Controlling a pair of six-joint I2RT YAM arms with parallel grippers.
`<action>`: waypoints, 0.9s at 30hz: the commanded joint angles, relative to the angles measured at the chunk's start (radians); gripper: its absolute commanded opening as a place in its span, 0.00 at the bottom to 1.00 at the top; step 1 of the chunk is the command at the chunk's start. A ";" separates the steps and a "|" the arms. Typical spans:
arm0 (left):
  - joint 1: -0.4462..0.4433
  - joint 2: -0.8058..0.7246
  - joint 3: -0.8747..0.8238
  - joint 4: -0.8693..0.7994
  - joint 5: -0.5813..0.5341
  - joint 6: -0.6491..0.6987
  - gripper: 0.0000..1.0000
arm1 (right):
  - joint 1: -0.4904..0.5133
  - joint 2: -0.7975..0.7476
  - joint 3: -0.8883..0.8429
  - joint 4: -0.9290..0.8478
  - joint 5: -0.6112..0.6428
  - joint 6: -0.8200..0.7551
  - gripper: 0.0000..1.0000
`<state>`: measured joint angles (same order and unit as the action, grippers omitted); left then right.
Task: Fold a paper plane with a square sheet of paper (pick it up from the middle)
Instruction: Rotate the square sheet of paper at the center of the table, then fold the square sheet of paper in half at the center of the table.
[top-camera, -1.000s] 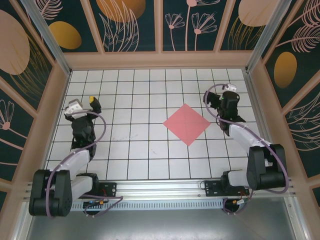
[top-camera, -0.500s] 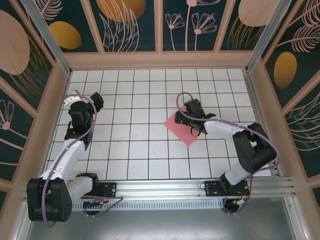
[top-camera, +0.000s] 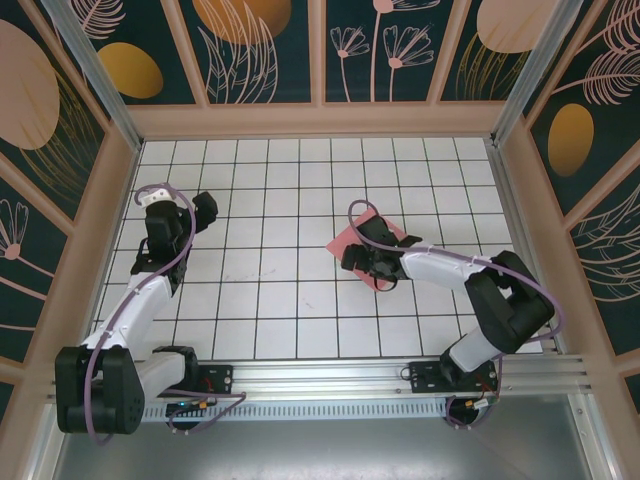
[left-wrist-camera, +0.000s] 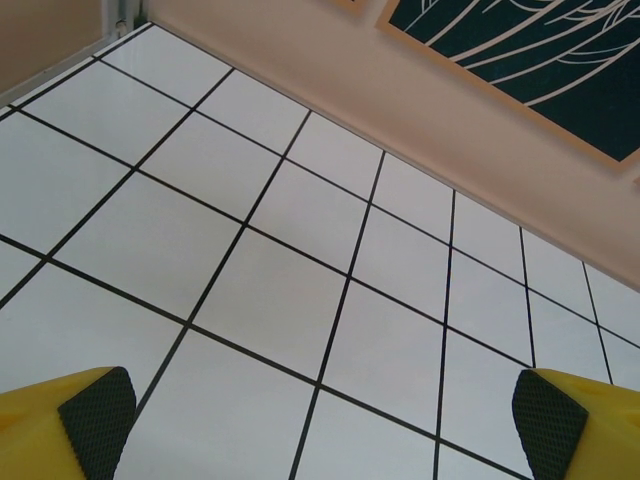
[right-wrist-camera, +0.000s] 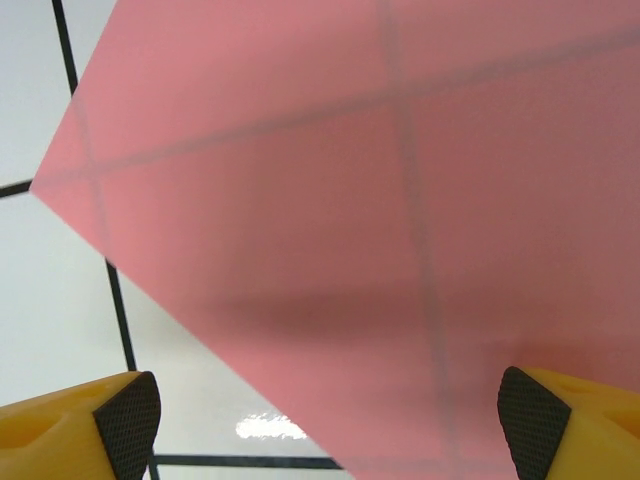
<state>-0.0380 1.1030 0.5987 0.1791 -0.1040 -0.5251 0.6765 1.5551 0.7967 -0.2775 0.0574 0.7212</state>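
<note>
The square sheet of paper is salmon-pink and lies flat and unfolded on the white grid table, turned like a diamond, right of centre. My right gripper hangs low over the sheet's middle and hides part of it. In the right wrist view the paper spreads close under my right gripper, whose yellow fingers stand wide apart with nothing between them. My left gripper is far off at the table's left side. In the left wrist view my left gripper is open over bare tiles.
Wooden walls with dark floral panels close in the table at the back and both sides. The left wall runs close beside my left arm. Bare white tiles lie between the two arms.
My right arm has swung from the right side leftward and down over the pink sheet. My left gripper has moved a little toward the middle and down. The sheet has stayed in place.
</note>
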 joint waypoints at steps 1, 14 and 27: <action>0.006 0.005 0.019 -0.001 0.021 0.007 0.98 | 0.029 0.065 0.022 -0.028 -0.037 0.033 0.90; 0.006 0.009 0.016 -0.001 0.024 0.012 0.98 | 0.139 0.250 0.242 0.000 -0.158 -0.044 0.87; 0.006 0.017 0.023 -0.007 0.083 0.001 0.99 | -0.054 0.282 0.464 -0.233 0.065 -0.325 0.99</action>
<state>-0.0380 1.1095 0.5987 0.1783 -0.0490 -0.5255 0.6605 1.7958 1.2282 -0.4053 0.0826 0.5034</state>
